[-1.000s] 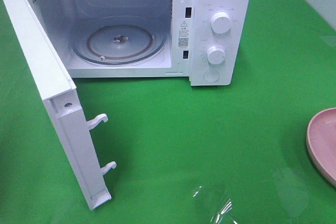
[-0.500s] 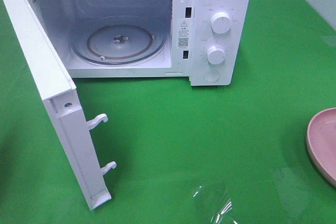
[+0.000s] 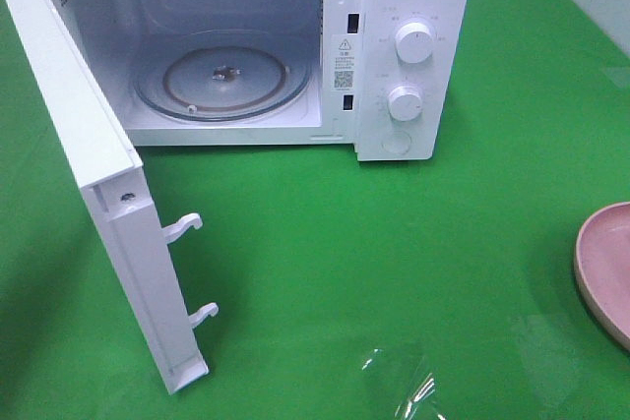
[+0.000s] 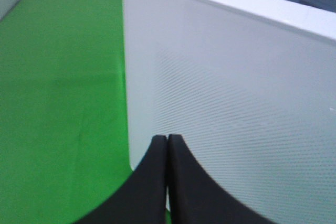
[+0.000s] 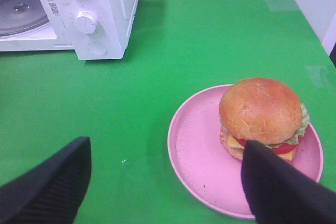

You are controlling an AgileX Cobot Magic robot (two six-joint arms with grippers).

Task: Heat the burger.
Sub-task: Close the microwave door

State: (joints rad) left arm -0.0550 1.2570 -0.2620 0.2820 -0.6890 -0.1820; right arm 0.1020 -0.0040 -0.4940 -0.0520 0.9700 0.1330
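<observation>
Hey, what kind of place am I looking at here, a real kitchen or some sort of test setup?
Most likely a staged robot test bench, not a home kitchen. A white microwave stands with its door open on a bright green cloth, and a burger waits on a pink plate with plain walls around the table.

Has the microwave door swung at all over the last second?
No. The microwave door stands open at the same angle; its lower latch hook sits at the same spot on the green table.
</observation>
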